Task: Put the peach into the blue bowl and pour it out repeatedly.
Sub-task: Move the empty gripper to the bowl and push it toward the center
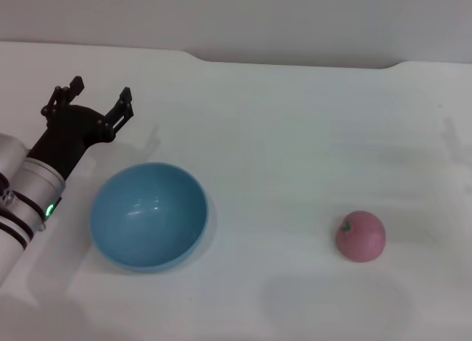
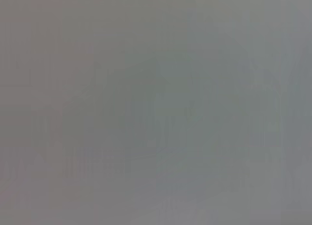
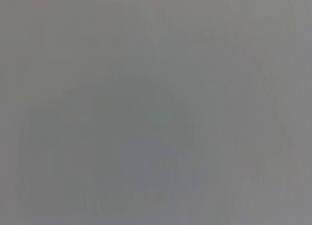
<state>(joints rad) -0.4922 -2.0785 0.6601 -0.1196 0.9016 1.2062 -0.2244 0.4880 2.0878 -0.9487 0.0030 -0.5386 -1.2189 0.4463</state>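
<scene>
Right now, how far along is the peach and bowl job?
Nothing looks done yet. The peach sits on the table, well apart from the empty blue bowl. The left tool is open beside the bowl, holding nothing. Loading and pouring both remain.

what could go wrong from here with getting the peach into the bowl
The peach is round and sits loose on the table, well off to the right of the blue bowl, so a slightly off grasp would likely send it rolling. The left gripper, open, sits just behind the bowl's left side and might nudge the light bowl when it moves. The right gripper is out of view, and both wrist views show nothing usable for guiding a grasp.
</scene>
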